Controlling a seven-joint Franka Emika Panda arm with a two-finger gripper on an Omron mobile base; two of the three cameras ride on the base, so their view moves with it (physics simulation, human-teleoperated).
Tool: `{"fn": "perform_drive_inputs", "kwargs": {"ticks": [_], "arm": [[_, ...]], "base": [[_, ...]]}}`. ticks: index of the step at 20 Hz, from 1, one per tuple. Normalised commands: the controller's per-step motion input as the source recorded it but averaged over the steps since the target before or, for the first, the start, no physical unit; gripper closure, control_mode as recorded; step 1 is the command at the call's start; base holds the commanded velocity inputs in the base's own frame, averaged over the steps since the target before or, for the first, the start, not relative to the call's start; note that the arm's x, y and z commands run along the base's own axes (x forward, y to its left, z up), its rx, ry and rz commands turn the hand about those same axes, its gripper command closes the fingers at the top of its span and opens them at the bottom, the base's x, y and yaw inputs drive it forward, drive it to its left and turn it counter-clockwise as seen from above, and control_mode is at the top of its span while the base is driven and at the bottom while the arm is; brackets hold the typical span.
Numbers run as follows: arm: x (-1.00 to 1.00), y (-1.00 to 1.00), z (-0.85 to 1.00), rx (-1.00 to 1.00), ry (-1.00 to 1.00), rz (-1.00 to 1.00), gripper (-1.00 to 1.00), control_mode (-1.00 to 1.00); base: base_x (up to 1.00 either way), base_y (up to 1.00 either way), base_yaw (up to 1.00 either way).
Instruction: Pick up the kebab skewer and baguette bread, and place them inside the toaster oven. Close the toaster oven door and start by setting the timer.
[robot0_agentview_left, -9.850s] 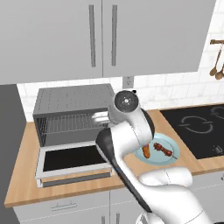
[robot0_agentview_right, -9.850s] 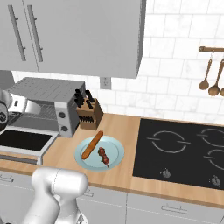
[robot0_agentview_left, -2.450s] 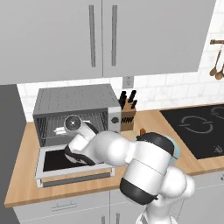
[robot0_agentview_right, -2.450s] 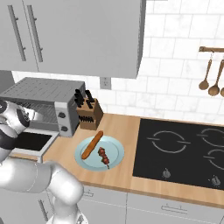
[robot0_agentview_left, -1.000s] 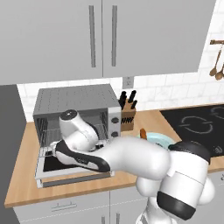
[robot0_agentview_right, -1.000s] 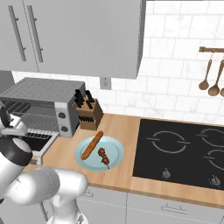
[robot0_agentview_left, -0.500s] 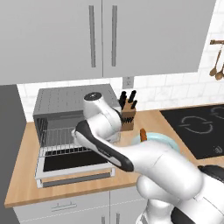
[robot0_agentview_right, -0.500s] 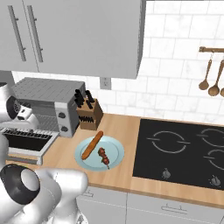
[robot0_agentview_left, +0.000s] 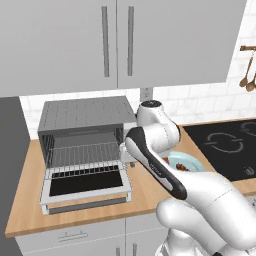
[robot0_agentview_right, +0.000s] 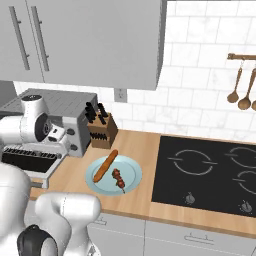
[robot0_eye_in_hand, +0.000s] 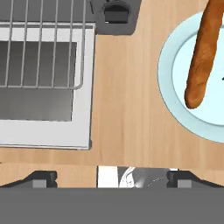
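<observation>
While the baguette (robot0_agentview_right: 105, 166) and the kebab skewer (robot0_agentview_right: 118, 178) both lie on the pale blue plate (robot0_agentview_right: 131, 182), nothing sits inside the toaster oven (robot0_agentview_left: 85, 134). Baguette lies diagonal across plate's left half, one end reaching rim toward the knife block (robot0_agentview_right: 101, 133); skewer is just beside it on the right, w/ dark meat chunks, nearer plate's front. In hand view, baguette's rounded end rests on plate's inner part and plate edge sits well apart from oven door. Oven door (robot0_agentview_left: 86, 184) is dropped flat, dark glass facing up, bar handle along front edge; wire rack (robot0_agentview_left: 86, 154) inside is bare, partly slid out over door. Oven stands at left of the wood counter (robot0_agentview_right: 138, 147), plate between oven and the black cooktop (robot0_agentview_right: 210, 171), knife block behind plate by the tile wall. Gripper (robot0_eye_in_hand: 111, 178) hangs over bare counter between door corner and plate, jaws spread wide, holding nothing; fingertips (robot0_eye_in_hand: 40, 178) show at bottom of hand view. Wooden spoons (robot0_agentview_right: 239, 92) hang on wall rail at right; grey cabinets (robot0_agentview_right: 80, 40) above.
</observation>
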Motion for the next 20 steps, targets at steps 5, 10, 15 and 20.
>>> {"fn": "perform_drive_inputs", "kwargs": {"ticks": [5, 10, 15, 20], "arm": [[0.09, -1.0, 0.09, 0.07, 0.11, -0.02, -1.0, -1.0], [0.34, -0.83, 0.01, 0.03, 0.1, -0.02, -1.0, -1.0], [0.63, -0.3, -0.02, 0.0, 0.05, -0.02, -1.0, -1.0], [0.64, -0.17, -0.26, 0.0, 0.04, -0.02, -1.0, -1.0]], "base": [[0.0, 0.0, 0.0], [0.0, 0.0, 0.0], [0.0, 0.0, 0.0], [0.0, 0.0, 0.0]]}}
